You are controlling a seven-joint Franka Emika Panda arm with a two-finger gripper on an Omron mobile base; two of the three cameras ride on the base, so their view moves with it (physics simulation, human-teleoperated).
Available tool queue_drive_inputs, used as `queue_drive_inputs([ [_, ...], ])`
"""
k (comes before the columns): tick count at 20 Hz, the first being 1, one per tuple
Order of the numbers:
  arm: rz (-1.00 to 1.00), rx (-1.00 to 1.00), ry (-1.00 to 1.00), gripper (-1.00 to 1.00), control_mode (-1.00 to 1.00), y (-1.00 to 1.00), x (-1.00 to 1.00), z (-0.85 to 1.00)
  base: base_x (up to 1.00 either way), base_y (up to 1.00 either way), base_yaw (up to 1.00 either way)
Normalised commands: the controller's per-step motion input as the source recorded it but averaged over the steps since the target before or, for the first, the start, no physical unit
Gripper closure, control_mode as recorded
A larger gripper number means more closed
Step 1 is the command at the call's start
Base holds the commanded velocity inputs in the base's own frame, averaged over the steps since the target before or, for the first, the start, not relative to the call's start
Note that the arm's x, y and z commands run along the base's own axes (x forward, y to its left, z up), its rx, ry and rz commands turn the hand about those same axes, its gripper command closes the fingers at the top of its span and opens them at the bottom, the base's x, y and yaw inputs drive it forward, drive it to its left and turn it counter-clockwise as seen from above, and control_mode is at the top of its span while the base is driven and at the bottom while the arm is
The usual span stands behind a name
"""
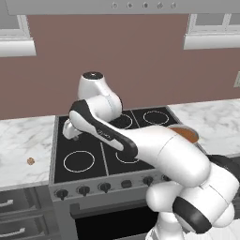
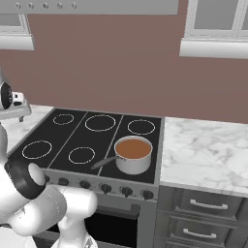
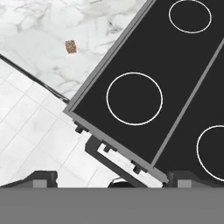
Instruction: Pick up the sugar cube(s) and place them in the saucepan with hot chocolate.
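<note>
The sugar cube is a tiny tan speckled block lying on the marble counter left of the stove; in the hand view the cube sits at the upper left. The steel saucepan holds brown liquid and stands on the front right burner with its handle pointing left; in the left base view its rim peeks out behind my arm. My gripper hovers high above the stove's front left corner, open, fingertips wide apart with nothing between them. The cube lies well to the left of it.
The black cooktop has several burner rings and a row of knobs along its front. Marble counters flank the stove, with drawers beneath. A brown wall stands behind. My own arm reaches toward the stove's left side.
</note>
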Motion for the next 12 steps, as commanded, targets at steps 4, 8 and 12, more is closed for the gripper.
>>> queue_drive_inputs([
  [4,0.06,-0.01,0.02,-1.0,-1.0,0.71,-0.01,-0.03,0.0,0.0,0.0],
  [8,0.03,-0.01,0.01,-1.0,-1.0,0.72,0.0,-0.08,0.0,0.0,0.0],
  [12,0.04,-0.05,0.0,-1.0,-1.0,0.75,0.0,-0.11,0.0,0.0,0.0],
])
